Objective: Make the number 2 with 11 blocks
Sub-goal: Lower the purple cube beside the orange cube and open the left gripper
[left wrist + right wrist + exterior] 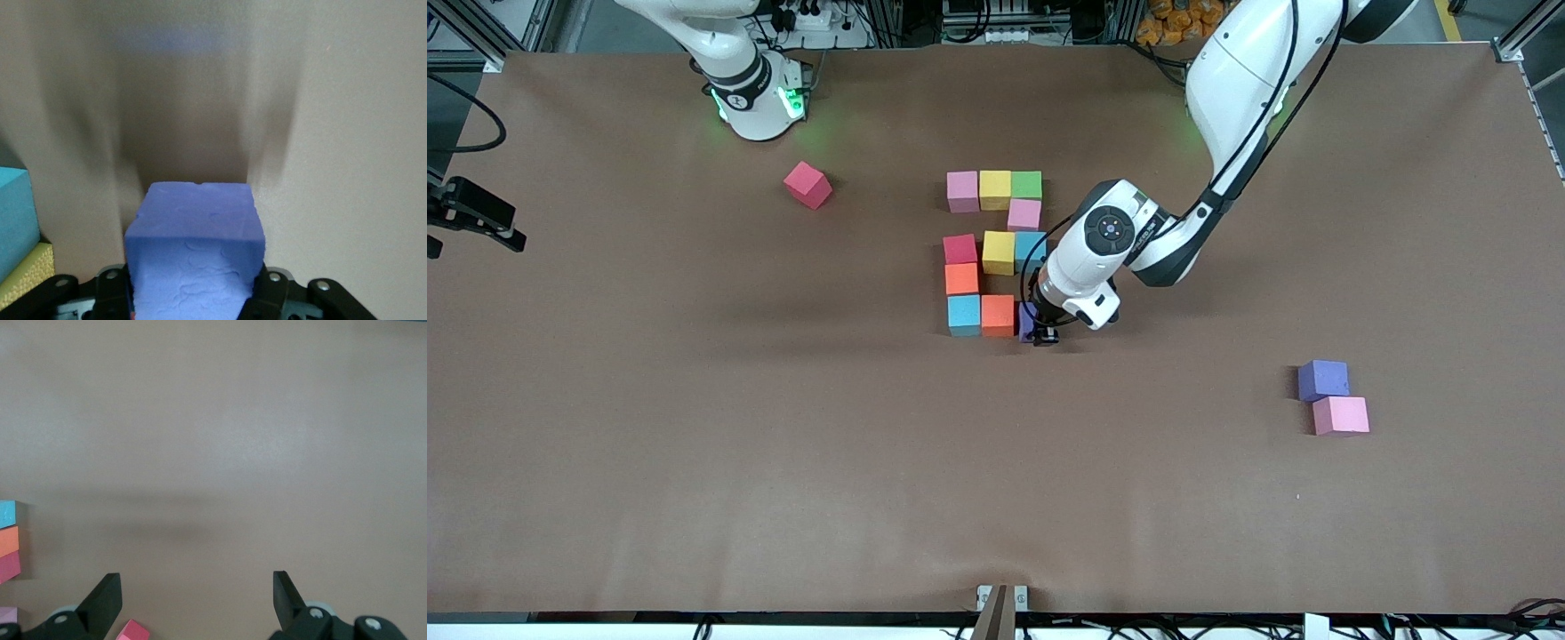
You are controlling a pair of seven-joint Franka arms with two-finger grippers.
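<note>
My left gripper (pixel 1045 336): clamping the purple block (pixel 195 250) beside the orange block (pixel 998 315), closing the number 2 (pixel 996 253)'s nearest row.
My right gripper (pixel 197 600): gaping, waiting.
Writing: none legible.

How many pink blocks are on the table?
3. One pink block ends the digit's top row, toward the right arm's end. A second lies just below the green block. A third lies apart, touching a loose purple block.

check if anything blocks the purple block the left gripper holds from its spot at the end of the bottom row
Nothing visible does. The left gripper is shut on the purple block, already down beside the orange block at the bottom row's end. The right gripper waits open, elsewhere.
</note>
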